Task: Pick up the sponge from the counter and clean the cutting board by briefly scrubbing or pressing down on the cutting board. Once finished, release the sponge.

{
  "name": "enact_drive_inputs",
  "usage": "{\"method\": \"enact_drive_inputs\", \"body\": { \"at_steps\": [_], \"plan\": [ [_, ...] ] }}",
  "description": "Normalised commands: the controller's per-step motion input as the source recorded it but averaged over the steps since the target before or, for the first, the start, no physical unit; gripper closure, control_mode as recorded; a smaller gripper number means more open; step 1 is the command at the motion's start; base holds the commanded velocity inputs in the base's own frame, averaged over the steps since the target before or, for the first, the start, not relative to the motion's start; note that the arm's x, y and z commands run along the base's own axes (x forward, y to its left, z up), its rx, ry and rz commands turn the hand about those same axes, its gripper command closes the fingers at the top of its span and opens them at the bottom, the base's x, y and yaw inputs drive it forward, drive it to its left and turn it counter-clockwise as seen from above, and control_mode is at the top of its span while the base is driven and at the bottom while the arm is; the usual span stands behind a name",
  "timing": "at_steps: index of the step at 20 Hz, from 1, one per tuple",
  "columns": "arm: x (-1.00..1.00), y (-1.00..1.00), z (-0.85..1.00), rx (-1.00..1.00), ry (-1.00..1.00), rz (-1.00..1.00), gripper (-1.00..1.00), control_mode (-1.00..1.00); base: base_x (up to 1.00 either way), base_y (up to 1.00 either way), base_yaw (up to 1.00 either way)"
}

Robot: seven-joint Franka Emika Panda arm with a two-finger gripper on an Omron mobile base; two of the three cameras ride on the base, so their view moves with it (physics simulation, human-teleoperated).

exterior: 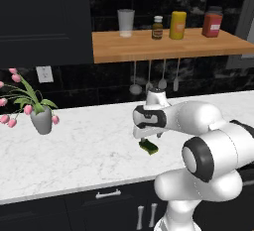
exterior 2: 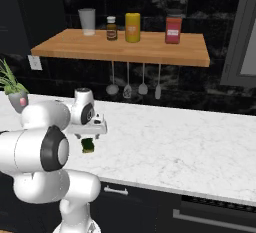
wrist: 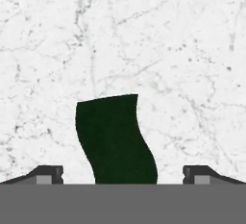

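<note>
Seen from the left base camera, the white arm bends over the white marble counter (exterior: pixel 74 145), its gripper (exterior: pixel 147 141) pointing down just above the sponge (exterior: pixel 149 147), whose dark green top and yellow underside show beneath the hand. A vase of pink tulips (exterior: pixel 41 118) stands well apart to the left; above, a wooden wall shelf (exterior: pixel 168 46) carries a pale cup (exterior: pixel 126 23) and three jars, with ladles hanging under it.

From the right base camera, the gripper (exterior 2: pixel 88 139) sits low over the counter (exterior 2: pixel 175 142), the sponge (exterior 2: pixel 88 146) directly under it about midway between the front and back edges. Whether the sponge rests on the marble or is lifted slightly cannot be told from here. No cutting board appears on the stretch of counter in sight.

Looking down from the hand camera, the sponge (wrist: pixel 116 139) lies as a dark green slab between the two fingertips (wrist: pixel 48 175), which stand wide apart on either side with clear marble (wrist: pixel 144 35) between each tip and the sponge. The fingers are spread, gripping nothing.

The step in hand appears to be the pick-up. The next move likely calls for lowering until the tips straddle the sponge, then closing on its sides, before carrying it off to find the board.
</note>
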Motion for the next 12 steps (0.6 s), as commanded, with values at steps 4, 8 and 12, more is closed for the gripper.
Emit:
{"method": "enact_drive_inputs", "body": {
  "at_steps": [4,8,12],
  "plan": [
    [0.0,0.08,-0.3,0.0,0.05,0.02,-1.0,-1.0,0.0,0.0,0.0],
    [0.0,-0.02,-0.33,0.0,0.02,0.06,-1.0,-1.0,0.0,0.0,0.0],
    [0.0,0.0,-0.19,0.0,0.04,0.05,-1.0,-1.0,0.0,0.0,0.0]
  ]
}}
